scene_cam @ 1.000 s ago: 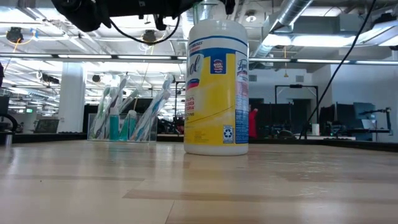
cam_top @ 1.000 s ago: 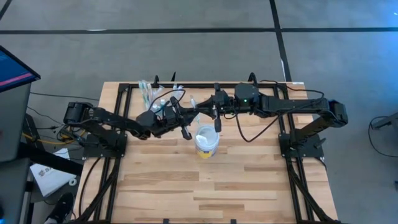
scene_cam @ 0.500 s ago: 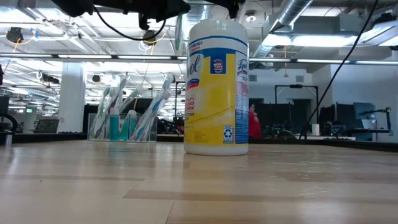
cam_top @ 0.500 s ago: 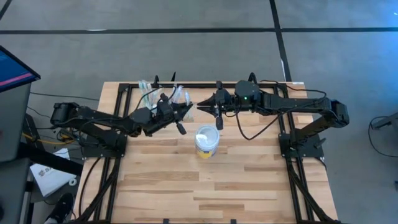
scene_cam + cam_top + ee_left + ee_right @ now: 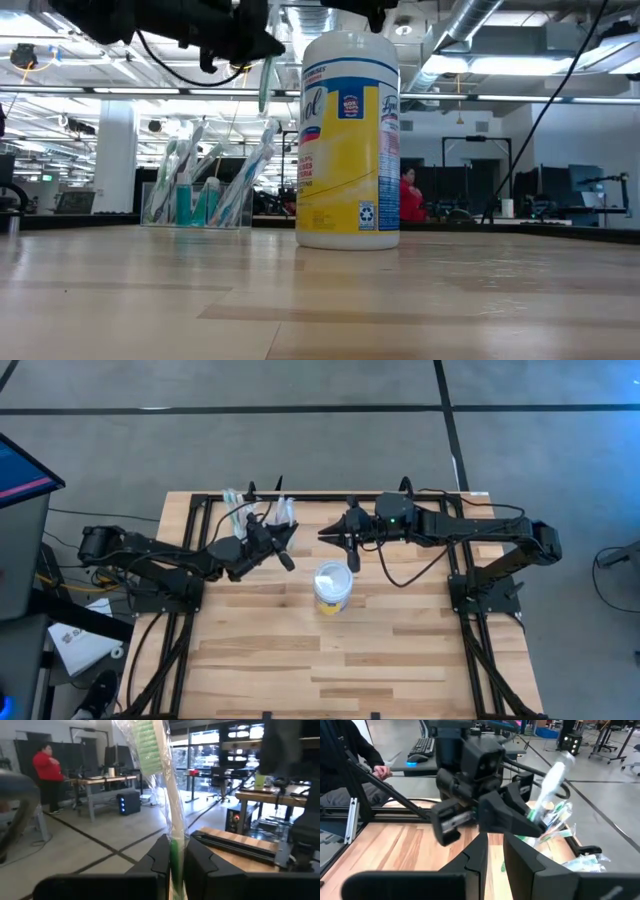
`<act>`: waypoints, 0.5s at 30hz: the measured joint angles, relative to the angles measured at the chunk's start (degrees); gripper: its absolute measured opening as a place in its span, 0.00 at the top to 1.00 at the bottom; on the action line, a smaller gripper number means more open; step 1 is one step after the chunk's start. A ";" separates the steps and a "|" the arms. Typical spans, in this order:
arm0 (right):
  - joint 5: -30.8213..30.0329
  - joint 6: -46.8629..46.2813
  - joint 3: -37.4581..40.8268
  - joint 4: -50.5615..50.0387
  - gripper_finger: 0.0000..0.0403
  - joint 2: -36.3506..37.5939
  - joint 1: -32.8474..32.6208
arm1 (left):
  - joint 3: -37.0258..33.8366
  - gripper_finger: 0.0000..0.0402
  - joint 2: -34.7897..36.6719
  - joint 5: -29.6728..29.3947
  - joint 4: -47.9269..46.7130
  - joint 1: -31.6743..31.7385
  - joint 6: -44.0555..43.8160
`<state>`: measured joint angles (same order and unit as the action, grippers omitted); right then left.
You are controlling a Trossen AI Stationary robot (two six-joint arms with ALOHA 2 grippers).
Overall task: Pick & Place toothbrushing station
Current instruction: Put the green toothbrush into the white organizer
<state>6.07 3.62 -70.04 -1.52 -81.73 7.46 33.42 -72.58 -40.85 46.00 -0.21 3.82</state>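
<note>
Left gripper [image 5: 175, 865] is clamped on a wrapped green toothbrush [image 5: 159, 775], fingers [image 5: 161, 856] pinching the handle low down, bristle end sticking up past them, clear wrapper around it. In the high view the left gripper [image 5: 283, 545] sits over the back of the table [image 5: 400, 650], just beside the station [image 5: 255, 515], which stands at the table's back edge, left of centre. In the low view the station [image 5: 200, 195] stands upright on the wood, a clear stand with several wrapped brushes leaning in its cups, teal and white; the held toothbrush [image 5: 265, 85] hangs in the air above and to the right of it, not touching it.

Right gripper [image 5: 328, 535] hangs over the back centre of the table, tip aimed at the left gripper, a short gap between the two. Its jaws are close together with only a narrow slit and nothing between them in the right wrist view; right gripper [image 5: 495, 851] faces the left arm's wrist, with the station [image 5: 555, 827] beyond.

A wipes tub [image 5: 332, 586] stands upright near the table's middle, in front of both grippers, touching neither. In the low view the tub [image 5: 348, 140] is closest to the camera, white lid, yellow label, right of the station and apart from it.

A person in red [image 5: 408, 195] is in the room behind; the left wrist view also shows a person in red [image 5: 46, 770] by desks. A person's hand [image 5: 382, 770] rests near a keyboard beyond the table in the right wrist view
</note>
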 joint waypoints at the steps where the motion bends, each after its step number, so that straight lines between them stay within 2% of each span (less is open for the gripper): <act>1: 0.01 0.01 0.00 0.00 0.87 0.00 -0.06 | -0.38 0.96 0.08 -0.24 0.25 0.18 -0.18; 15: -0.02 1.33 0.00 -1.50 0.87 0.00 0.45 | -4.44 0.96 0.07 -1.19 -0.05 4.05 -5.54</act>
<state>6.05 4.95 -70.04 -3.03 -81.73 7.91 28.98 -72.51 -42.04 45.95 3.84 -1.73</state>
